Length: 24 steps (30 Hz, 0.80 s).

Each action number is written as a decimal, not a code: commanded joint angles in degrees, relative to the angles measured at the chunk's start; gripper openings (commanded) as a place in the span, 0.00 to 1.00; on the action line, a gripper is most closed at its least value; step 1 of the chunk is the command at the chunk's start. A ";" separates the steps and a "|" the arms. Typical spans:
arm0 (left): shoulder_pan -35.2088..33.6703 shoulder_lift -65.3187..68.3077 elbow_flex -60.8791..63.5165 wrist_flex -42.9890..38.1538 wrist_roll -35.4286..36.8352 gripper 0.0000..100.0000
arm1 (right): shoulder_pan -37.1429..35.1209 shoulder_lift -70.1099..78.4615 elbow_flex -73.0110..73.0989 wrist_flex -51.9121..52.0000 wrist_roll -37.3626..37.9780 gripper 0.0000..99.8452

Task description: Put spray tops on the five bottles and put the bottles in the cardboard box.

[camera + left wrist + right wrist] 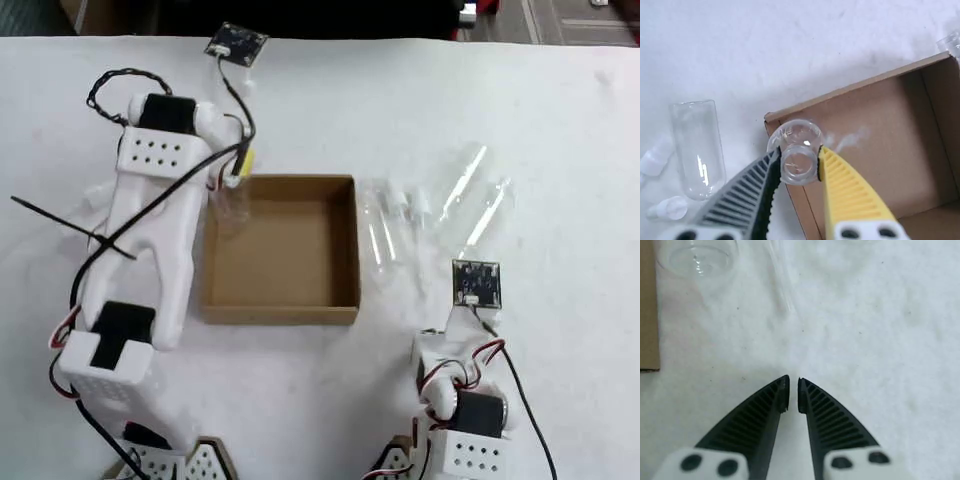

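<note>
Left wrist view, jaws clamping bottle [799, 161] at cardboard box [880, 170] corner, right wrist view, jaws nearly closed.

Clear uncapped bottle [799, 162], over open box [890, 160] corner

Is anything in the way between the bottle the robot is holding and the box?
Nothing visible. The left tool grips the bottle right at a corner of the cardboard box, beside its open inside.

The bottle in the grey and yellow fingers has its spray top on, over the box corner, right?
Not capped: the left wrist view shows the bottle with an open neck. It is between the left arm's fingers, over the box corner.
</note>
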 commanded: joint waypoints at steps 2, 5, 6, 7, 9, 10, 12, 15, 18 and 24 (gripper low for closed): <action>-0.40 -0.57 1.58 -2.29 0.62 0.09 | 0.04 -0.31 0.53 0.31 -0.09 0.02; -0.13 -0.66 5.71 -5.89 0.62 0.09 | 0.04 -0.31 0.53 0.31 -0.09 0.02; -0.13 -0.92 7.12 -7.21 0.62 0.09 | 0.04 -0.31 0.53 0.31 -0.09 0.02; -0.13 -1.10 8.09 -8.09 0.62 0.09 | 0.04 -0.31 0.53 0.31 -0.09 0.02; -0.22 -1.19 9.23 -8.97 0.62 0.09 | 0.04 -0.31 0.53 0.31 -0.09 0.02; -0.22 -1.19 9.41 -9.05 0.62 0.09 | 0.04 -0.31 0.53 0.31 -0.09 0.02; -0.13 -1.19 9.41 -8.97 0.62 0.09 | -0.04 -0.31 0.53 0.31 -0.09 0.02; -0.13 -1.19 9.32 -8.88 0.62 0.09 | -0.13 -0.31 0.53 0.31 -0.09 0.02; -0.13 -1.19 9.41 -8.62 0.62 0.09 | -0.22 -0.31 0.53 0.31 -0.09 0.02; -0.13 -1.27 9.23 -6.15 0.62 0.12 | -0.22 -0.31 0.53 0.31 -0.09 0.02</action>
